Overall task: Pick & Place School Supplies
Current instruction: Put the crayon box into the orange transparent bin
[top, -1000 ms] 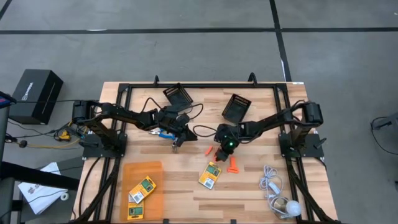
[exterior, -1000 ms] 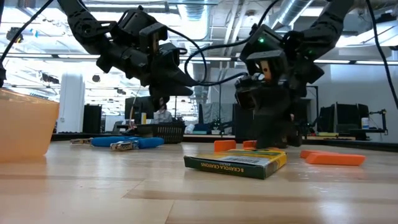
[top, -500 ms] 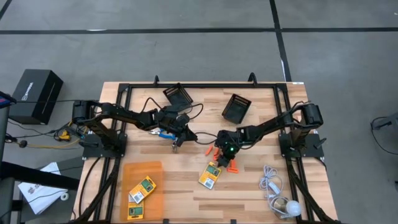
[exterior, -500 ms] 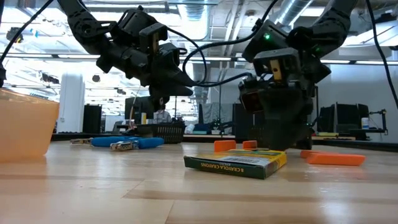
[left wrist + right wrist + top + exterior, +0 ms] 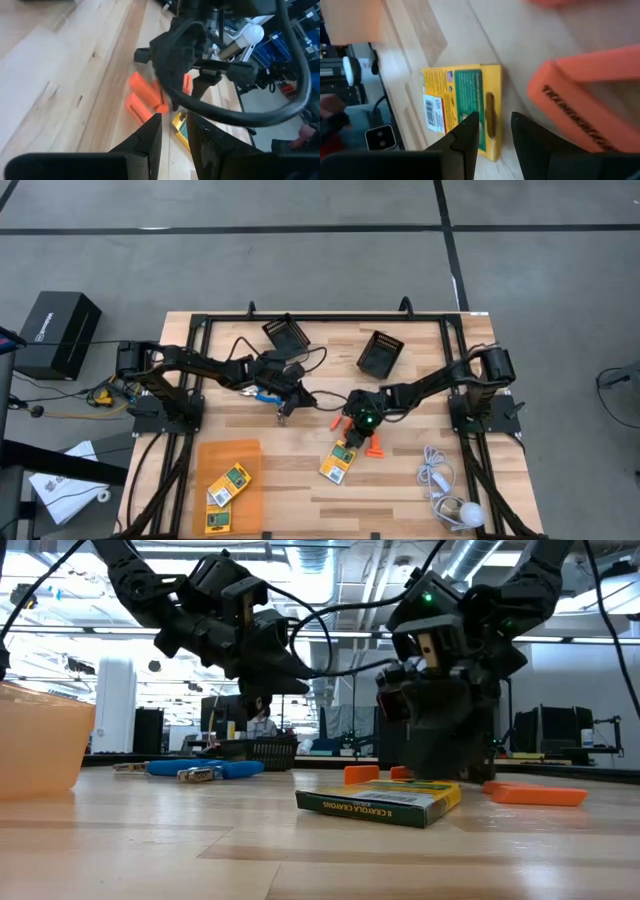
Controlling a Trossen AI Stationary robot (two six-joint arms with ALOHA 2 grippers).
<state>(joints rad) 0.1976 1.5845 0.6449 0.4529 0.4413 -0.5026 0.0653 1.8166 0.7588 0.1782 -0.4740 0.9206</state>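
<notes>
The right gripper (image 5: 358,432) is held low over the table centre, fingers set narrowly apart with nothing between them, just above a crayon box (image 5: 462,107) and beside an orange piece (image 5: 585,95). The left gripper (image 5: 283,412) is held clear of the table near the blue-handled tool (image 5: 262,393), its fingers likewise narrowly parted and empty. Two further crayon boxes (image 5: 228,485) are seen in the orange tray (image 5: 228,452).

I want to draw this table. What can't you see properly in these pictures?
- Blue-handled tool: high view, mostly under the left arm.
- Orange pieces: high view, partly covered by the right gripper.
- Print on the boxes in the orange tray: too small.
</notes>
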